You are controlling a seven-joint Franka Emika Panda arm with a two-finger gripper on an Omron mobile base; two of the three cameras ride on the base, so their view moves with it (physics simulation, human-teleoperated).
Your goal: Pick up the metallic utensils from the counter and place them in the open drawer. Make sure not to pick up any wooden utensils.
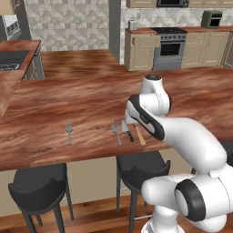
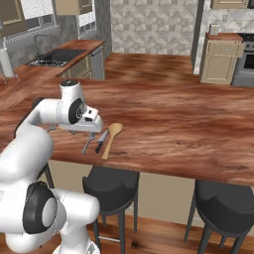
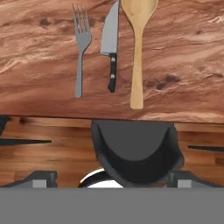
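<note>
the counter carries, by its near edge, the wooden spoon, then the knife and a fork side by side, apart; another fork lies well left. the gripper hangs above that edge, fingers spread wide, holding nothing.

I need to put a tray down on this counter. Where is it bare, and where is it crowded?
Bare: the counter behind the utensils, back to its far edge, and the stretch between the lone fork and the cluster. Crowded: near the front edge, where the second fork, knife and wooden spoon lie side by side.
</note>
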